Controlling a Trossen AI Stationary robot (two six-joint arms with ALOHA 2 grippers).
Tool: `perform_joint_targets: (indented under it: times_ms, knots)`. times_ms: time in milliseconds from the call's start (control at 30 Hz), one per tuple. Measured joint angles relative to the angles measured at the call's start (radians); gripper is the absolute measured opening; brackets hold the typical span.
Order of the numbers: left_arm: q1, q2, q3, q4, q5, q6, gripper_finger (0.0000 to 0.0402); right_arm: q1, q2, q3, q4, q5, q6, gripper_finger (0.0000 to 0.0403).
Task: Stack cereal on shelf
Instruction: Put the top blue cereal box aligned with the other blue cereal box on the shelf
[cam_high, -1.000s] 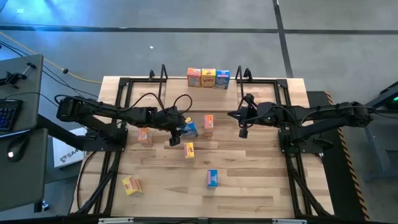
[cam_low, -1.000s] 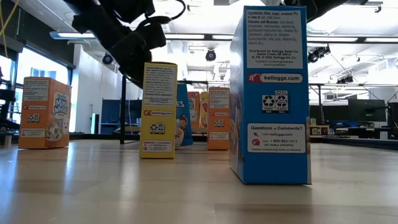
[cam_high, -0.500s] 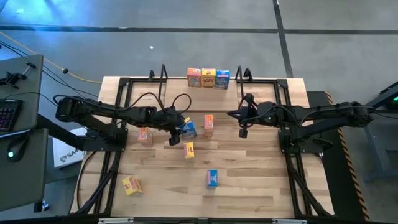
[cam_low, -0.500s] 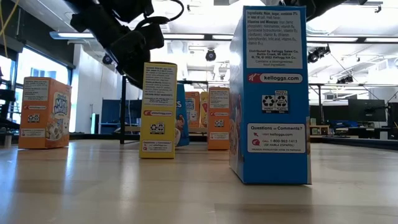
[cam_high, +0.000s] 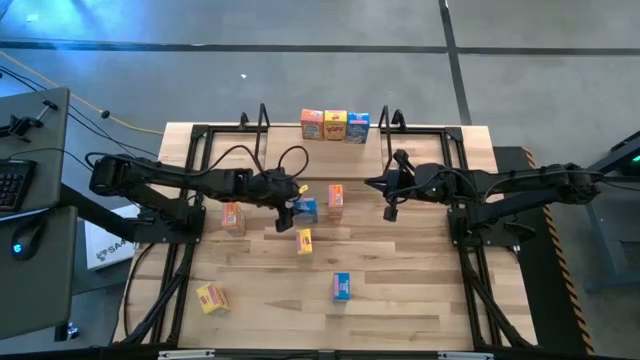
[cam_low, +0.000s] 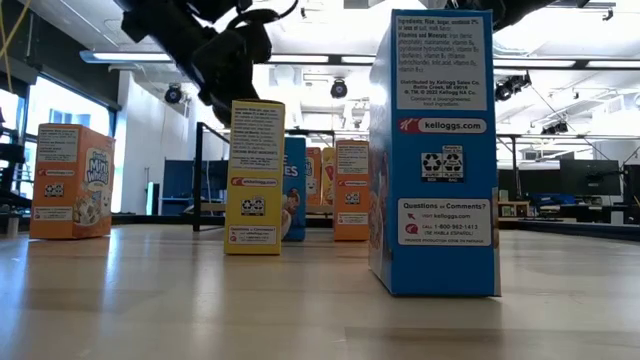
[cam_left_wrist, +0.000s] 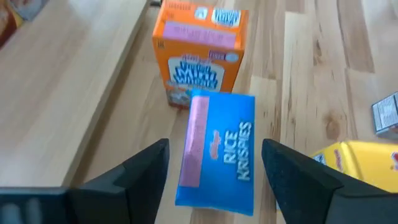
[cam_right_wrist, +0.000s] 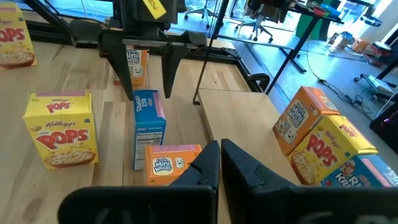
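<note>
A blue Rice Krispies cereal box (cam_left_wrist: 217, 152) stands upright on the table, just left of an orange cereal box (cam_left_wrist: 199, 53). My left gripper (cam_left_wrist: 214, 146) is open. Its fingers straddle the blue box with a gap on each side and, in the right wrist view, end above its top (cam_right_wrist: 148, 99). Three cereal boxes (cam_high: 335, 125) stand in a row on the shelf (cam_right_wrist: 239, 118) at the far edge. My right gripper (cam_high: 390, 207) hangs shut over the table's right half, holding nothing.
More cereal boxes stand on the table: an orange one (cam_high: 232, 217), a yellow one (cam_high: 304, 241), a blue one (cam_high: 341, 287) and a yellow one (cam_high: 211, 297) near the front left. Black wire uprights (cam_high: 262, 118) flank the shelf.
My left gripper has risen a little above the blue box, which was tilted before and now stands straight on the table.
</note>
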Motion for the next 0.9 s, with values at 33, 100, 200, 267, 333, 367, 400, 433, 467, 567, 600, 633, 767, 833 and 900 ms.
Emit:
perform_joint_targets:
  times_ms: [33, 100, 200, 267, 333, 367, 400, 433, 467, 567, 600, 633, 767, 833, 900]
  knots:
    - [0.0, 0.0, 0.007, -0.004, 0.001, 0.007, 0.0252, 0.0, 0.0, 0.0, 0.0, 0.0, 0.001, 0.0001]
    - [0.0, 0.0, 0.026, -0.034, 0.005, 0.037, 0.0252, 0.0, 0.0, 0.0, 0.0, 0.006, 0.002, 0.0007]
    - [-0.008, -0.039, 0.042, -0.066, 0.003, 0.08, 0.0248, 0.0, 0.0, 0.0, 0.013, 0.02, 0.022, 0.0028]
    - [-0.017, -0.089, 0.042, -0.05, 0.004, 0.109, 0.0242, 0.0, 0.001, 0.0, 0.029, 0.011, 0.028, 0.0051]
    - [-0.02, -0.15, 0.024, -0.024, 0.024, 0.123, 0.0232, 0.0, 0.017, 0.001, 0.07, 0.006, 0.027, 0.0079]
    - [-0.019, -0.182, 0.007, -0.006, 0.044, 0.12, 0.0226, 0.0, 0.025, 0.001, 0.08, 0.001, 0.028, 0.0094]
    - [-0.016, -0.212, -0.012, 0.016, 0.061, 0.11, 0.0219, 0.001, 0.039, 0.002, 0.098, -0.008, 0.028, 0.0109]
    - [-0.013, -0.244, -0.035, 0.036, 0.069, 0.1, 0.0212, 0.001, 0.058, 0.01, 0.117, -0.026, 0.029, 0.0126]
    - [-0.012, -0.281, -0.062, 0.054, 0.074, 0.088, 0.0204, 0.001, 0.077, 0.018, 0.122, -0.036, 0.03, 0.0142]
    - [-0.012, -0.382, -0.144, 0.124, 0.069, 0.055, 0.0181, 0.001, 0.159, 0.065, 0.124, -0.064, 0.051, 0.0192]
    - [-0.012, -0.415, -0.172, 0.137, 0.055, 0.048, 0.0174, 0.001, 0.19, 0.085, 0.126, -0.072, 0.054, 0.0208]
    - [-0.012, -0.443, -0.196, 0.166, 0.047, 0.043, 0.0168, 0.001, 0.222, 0.107, 0.128, -0.079, 0.06, 0.0223]
    - [-0.012, -0.563, -0.305, 0.252, 0.021, 0.023, 0.0147, 0.001, 0.353, 0.207, 0.094, -0.145, 0.099, 0.0265]
    - [-0.012, -0.61, -0.355, 0.295, 0.012, 0.02, 0.014, -0.004, 0.42, 0.267, 0.073, -0.174, 0.115, 0.0276]
    - [-0.012, -0.653, -0.398, 0.317, 0.004, 0.019, 0.0134, -0.011, 0.482, 0.33, 0.015, -0.206, 0.138, 0.028]
